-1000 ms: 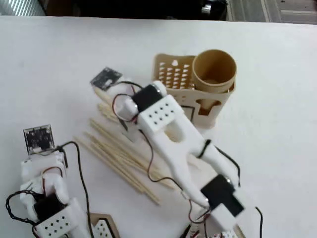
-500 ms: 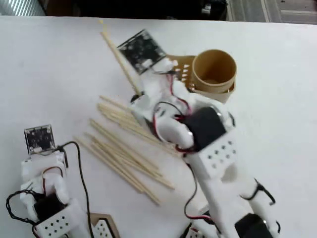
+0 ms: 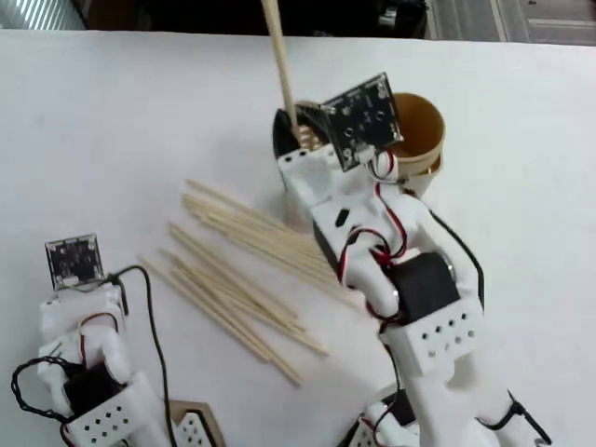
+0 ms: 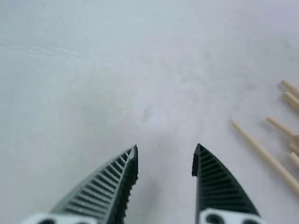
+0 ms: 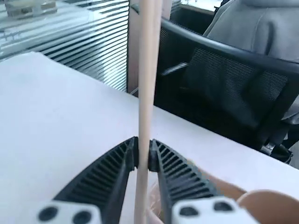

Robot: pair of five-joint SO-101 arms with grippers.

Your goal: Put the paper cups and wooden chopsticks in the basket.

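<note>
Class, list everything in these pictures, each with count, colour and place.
Table: one, white, under everything.
Basket: one, tan, far side of the table.
Paper cup: one, brown, standing in the basket.
Loose chopsticks: a pile, pale wood, on the table beside the basket.
Held chopstick: one, pale wood, roughly upright over the basket.
Chair: one, dark, beyond the table.
Left arm: one, white, near table edge, jaws open above bare table.
Right arm: one, white, over the basket, jaws shut on the held chopstick.

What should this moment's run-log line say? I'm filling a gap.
right end effector: shut on chopstick, held upright | left end effector: open over table | pile of chopsticks: on table
</note>
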